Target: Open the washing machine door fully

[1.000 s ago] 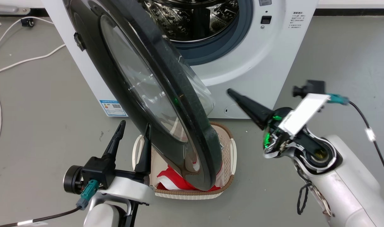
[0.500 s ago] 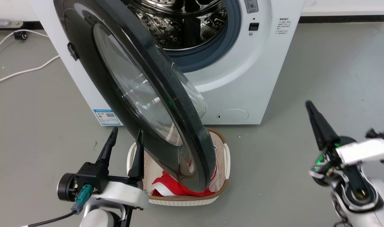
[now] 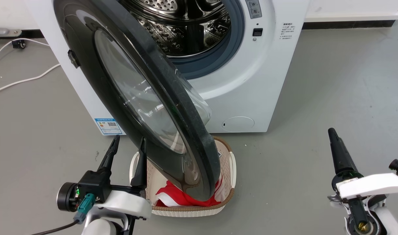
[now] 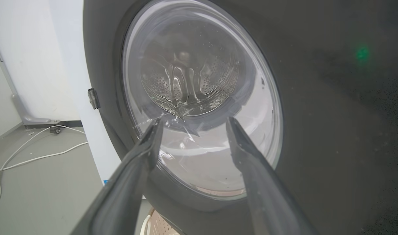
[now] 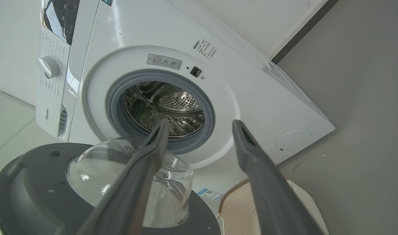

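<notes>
The white washing machine (image 3: 251, 81) stands at the top of the head view, its steel drum (image 3: 185, 26) exposed. The washing machine door (image 3: 182, 124), a big black disc with a clear glass bowl, hangs swung out from its left hinge, edge toward me, over the basket. My left gripper (image 3: 128, 143) is open just left of the door's lower rim, touching nothing; its wrist view faces the door's (image 4: 316, 98) outer glass between the open left gripper (image 4: 194, 120). My right gripper (image 3: 331, 132) sits at the lower right, away from the machine. The right gripper (image 5: 200, 123) is open, facing the drum (image 5: 166, 104) and the door's inner side (image 5: 29, 189).
A cream perforated basket (image 3: 230, 163) with red-and-white cloth sits on the floor under the door's lower edge. White cables (image 3: 22, 80) trail over the grey floor at the left. A round white filter cap (image 3: 238, 124) and a blue label (image 3: 109, 125) mark the machine's lower front.
My right arm has pulled back from near the machine's lower front to the lower right. The camera has shifted a little. Door and left gripper keep their places.
</notes>
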You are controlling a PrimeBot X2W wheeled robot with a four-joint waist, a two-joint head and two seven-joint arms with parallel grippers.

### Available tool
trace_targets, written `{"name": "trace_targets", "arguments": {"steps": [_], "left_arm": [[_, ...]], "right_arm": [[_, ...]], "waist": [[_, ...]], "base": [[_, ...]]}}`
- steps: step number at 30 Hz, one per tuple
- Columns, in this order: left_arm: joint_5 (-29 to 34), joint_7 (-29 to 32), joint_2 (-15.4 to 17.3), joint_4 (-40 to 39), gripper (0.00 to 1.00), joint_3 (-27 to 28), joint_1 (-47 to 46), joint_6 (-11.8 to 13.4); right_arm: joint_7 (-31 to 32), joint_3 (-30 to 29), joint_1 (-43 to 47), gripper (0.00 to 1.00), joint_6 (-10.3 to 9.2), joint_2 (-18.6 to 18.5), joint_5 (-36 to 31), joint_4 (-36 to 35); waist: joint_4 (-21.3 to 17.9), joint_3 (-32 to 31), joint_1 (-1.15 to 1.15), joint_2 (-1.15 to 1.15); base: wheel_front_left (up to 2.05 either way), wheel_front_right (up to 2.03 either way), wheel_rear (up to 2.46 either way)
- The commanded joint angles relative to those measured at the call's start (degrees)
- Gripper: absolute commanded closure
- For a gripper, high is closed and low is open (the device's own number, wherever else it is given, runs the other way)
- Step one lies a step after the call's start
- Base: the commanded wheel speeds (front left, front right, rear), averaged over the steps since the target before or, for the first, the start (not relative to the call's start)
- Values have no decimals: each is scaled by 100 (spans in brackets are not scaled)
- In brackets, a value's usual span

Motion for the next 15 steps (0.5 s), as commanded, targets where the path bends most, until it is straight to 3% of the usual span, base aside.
{"name": "trace_targets", "arguments": {"steps": [1,7,12,15], "left_arm": [[46,-15,1,3,0,3,4,-15],[33,-15,0,2,0,18,66,-40],[57,-15,1,-4,0,32,109,-50],[87,-15,1,-1,0,42,119,-51]], "right_arm": [[-56,-62,-103,0,0,71,-272,110],[-106,-861,-259,0,0,356,-2768,442],[-106,-1554,6,0,-1,845,-5373,-172],[-107,-1656,245,0,-1,1090,-6476,-631]], "waist": [[8,-13,1,0],[28,-82,1,0],[25,-112,1,0],[25,-124,1,0]], "base": [[0,0,0],[0,0,0],[0,0,0],[0,0,0]]}}
